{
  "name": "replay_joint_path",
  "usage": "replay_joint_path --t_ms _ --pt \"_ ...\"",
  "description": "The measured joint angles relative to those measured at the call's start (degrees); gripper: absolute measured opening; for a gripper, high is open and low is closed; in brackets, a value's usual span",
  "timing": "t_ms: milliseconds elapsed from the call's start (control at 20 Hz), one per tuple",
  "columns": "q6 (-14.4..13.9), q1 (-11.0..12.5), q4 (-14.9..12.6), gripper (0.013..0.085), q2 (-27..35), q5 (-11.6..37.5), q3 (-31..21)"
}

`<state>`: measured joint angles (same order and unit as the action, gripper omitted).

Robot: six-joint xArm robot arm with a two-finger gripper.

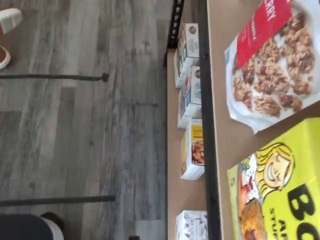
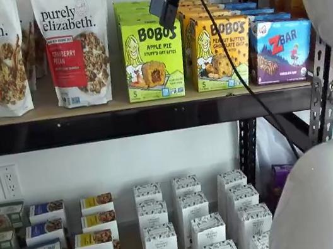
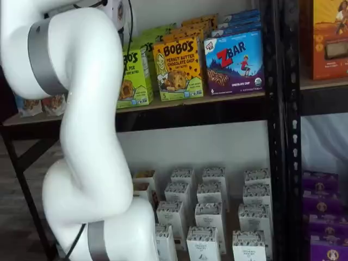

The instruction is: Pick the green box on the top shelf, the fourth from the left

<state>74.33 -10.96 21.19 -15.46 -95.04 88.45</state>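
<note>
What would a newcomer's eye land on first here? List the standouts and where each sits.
The lime-green Bobo's Apple Pie box stands at the front of the top shelf, between a Purely Elizabeth cranberry pecan bag and a yellow-orange Bobo's peanut butter box. The gripper hangs just above it. The white robot arm fills one shelf view.

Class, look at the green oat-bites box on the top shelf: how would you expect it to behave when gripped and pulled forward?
The green box looks like a stiff carton, so it should probably hold its shape. It stands upright and tall, so a high push might tip it. More green boxes seem to stand behind it, and the yellow box sits close beside, so it may rub.
</note>
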Motion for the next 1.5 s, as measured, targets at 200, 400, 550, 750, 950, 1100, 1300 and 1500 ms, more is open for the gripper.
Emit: replay_joint_path --t_ms 200,400,550,750,950,1100,1300,1500 --pt "0.33 0.23 0.46 0.085 0.25 1.81 -0.34" --pt "0.78 0.47 0.4 0.085 0.92 2.9 -0.31" --pt "1.22 0.8 0.72 0.085 1.28 3.97 -0.47" --pt "1.78 1.25 1.12 0.085 1.93 5.49 -0.38" --pt "2.26 1.51 0.86 0.085 2.95 6.78 0.03" --pt "2.71 1.78 0.54 0.085 4.04 7.21 0.66" --pt "3.25 2.0 0.34 0.085 5.05 8.64 0.78" --pt "3.33 1.84 -0.65 0.085 6.57 8.03 2.05"
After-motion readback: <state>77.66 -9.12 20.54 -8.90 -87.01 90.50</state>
